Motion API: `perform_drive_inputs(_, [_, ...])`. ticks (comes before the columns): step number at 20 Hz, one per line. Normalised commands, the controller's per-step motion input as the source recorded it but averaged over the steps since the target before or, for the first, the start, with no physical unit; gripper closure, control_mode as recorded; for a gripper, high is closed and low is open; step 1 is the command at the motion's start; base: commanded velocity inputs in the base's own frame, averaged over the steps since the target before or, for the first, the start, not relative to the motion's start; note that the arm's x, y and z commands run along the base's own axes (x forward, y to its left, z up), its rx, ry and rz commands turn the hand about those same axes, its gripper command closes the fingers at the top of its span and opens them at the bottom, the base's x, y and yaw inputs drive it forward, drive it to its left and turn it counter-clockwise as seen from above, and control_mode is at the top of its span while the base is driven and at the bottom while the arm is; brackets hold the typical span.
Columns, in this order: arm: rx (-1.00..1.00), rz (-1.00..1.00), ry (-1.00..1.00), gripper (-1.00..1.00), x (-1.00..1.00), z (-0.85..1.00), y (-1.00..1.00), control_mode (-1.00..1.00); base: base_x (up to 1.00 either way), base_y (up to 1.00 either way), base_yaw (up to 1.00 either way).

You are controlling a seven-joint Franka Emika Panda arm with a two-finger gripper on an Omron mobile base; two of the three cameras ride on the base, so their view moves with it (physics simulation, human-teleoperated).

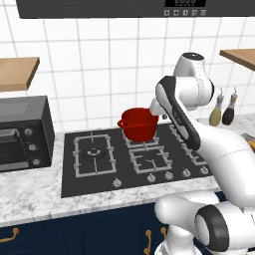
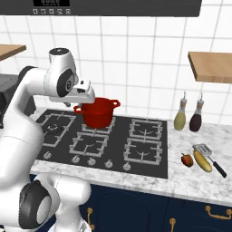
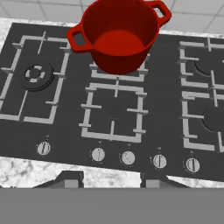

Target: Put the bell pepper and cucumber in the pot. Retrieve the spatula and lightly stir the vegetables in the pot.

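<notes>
Hob (image 3: 65, 109) | rear-centre burner: red pot (image 3: 119, 37) upright, no veg inside

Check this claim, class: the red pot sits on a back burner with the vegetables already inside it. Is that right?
One part is wrong. The pot does sit on a back burner, but the hand view shows it empty. In the right base view, two vegetables lie on the counter.

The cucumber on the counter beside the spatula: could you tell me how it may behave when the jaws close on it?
The cucumber looks long and rounded, so it may roll if nudged. Its smooth skin might slip. It lies close to the spatula and bell pepper, which may get bumped.
</notes>
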Motion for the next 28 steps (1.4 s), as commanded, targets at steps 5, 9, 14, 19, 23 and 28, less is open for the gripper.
perform_drive_inputs(5, [0.0, -0.01, 0.0, -1.0, -0.18, 0.0, 0.0, -1.0, 0.0, 0.0, 0.0])
perform_drive_inputs(9, [-0.01, -0.06, -0.09, -1.0, -0.37, 0.0, 0.0, -1.0, 0.0, 0.0, 0.0])
perform_drive_inputs(14, [-0.03, -0.06, -0.18, -1.0, -0.53, 0.0, -0.14, -1.0, 0.0, 0.0, 0.0])
perform_drive_inputs(19, [-0.02, -0.04, -0.2, -1.0, -0.53, 0.0, -0.32, -1.0, 0.0, 0.0, 0.0])
perform_drive_inputs(23, [0.0, 0.0, -0.06, -1.0, -0.31, 0.0, -0.6, -1.0, 0.0, 0.0, 0.0])
perform_drive_inputs(28, [-0.06, -0.03, 0.07, -1.0, -0.07, 0.0, -0.58, -1.0, 0.0, 0.0, 0.0])
